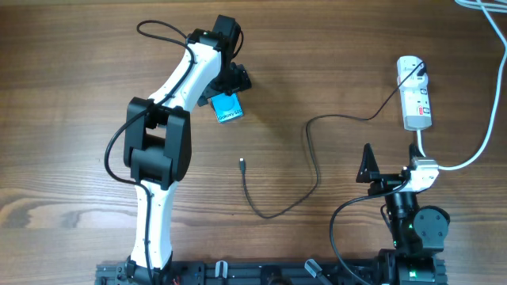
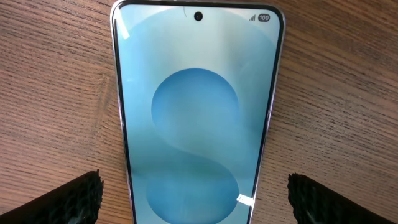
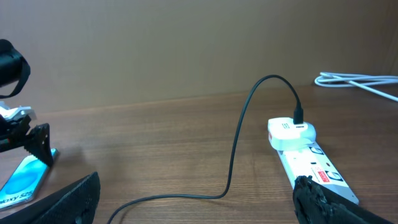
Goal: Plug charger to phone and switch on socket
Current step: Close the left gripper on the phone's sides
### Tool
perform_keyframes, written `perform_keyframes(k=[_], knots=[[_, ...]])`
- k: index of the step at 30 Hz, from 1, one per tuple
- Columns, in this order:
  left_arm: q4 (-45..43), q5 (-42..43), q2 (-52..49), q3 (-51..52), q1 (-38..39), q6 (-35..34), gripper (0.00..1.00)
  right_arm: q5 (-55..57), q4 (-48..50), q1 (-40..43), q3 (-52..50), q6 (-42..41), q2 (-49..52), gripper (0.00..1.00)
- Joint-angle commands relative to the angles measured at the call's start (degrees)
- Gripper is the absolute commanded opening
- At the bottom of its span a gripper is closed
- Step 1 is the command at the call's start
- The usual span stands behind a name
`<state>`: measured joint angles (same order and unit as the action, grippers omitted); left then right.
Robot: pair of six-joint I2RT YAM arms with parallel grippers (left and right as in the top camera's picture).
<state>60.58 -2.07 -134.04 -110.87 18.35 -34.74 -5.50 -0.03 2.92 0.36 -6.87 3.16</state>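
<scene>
The phone (image 1: 229, 109) lies flat on the wooden table with its teal and light-blue screen up. My left gripper (image 1: 226, 91) hovers over it, open. In the left wrist view the phone (image 2: 198, 118) lies between the two spread fingers (image 2: 196, 186), with bare wood on each side. The charger's thin black cable (image 1: 315, 158) runs from a white adapter on the socket (image 1: 415, 93) to its loose tip (image 1: 242, 164) at mid-table. My right gripper (image 1: 368, 168) is open and empty, raised near the socket (image 3: 311, 163), with the cable (image 3: 239, 143) in front of it.
A thick white lead (image 1: 485, 138) runs from the socket's near end up to the table's far right edge and shows in the right wrist view (image 3: 354, 81). The right wrist view also shows the phone (image 3: 22, 183) at far left.
</scene>
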Motion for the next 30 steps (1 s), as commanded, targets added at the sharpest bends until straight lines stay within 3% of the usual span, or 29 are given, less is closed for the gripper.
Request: perform_keyframes(k=[1,9,27,30], knots=[[-0.46,0.07,-0.92,0.44,-0.26,0.85,1.0,0.79,0.17,-0.11,-0.04,-0.76,-0.09,1.0],[-4.59,0.04,-0.92,5.57,-0.35,0.85,1.0,0.79,0.17,-0.11,-0.07,-0.76,-0.09,1.0],[-4.63,0.02,-0.92,7.58,-0.46,0.9,1.0,0.79,0.17,-0.11,-0.04,-0.76,-0.09,1.0],[-4.68,0.04,-0.92,7.58,-0.46,0.9,0.95,0.79,0.17,-0.11,-0.04,-0.76,-0.09,1.0]])
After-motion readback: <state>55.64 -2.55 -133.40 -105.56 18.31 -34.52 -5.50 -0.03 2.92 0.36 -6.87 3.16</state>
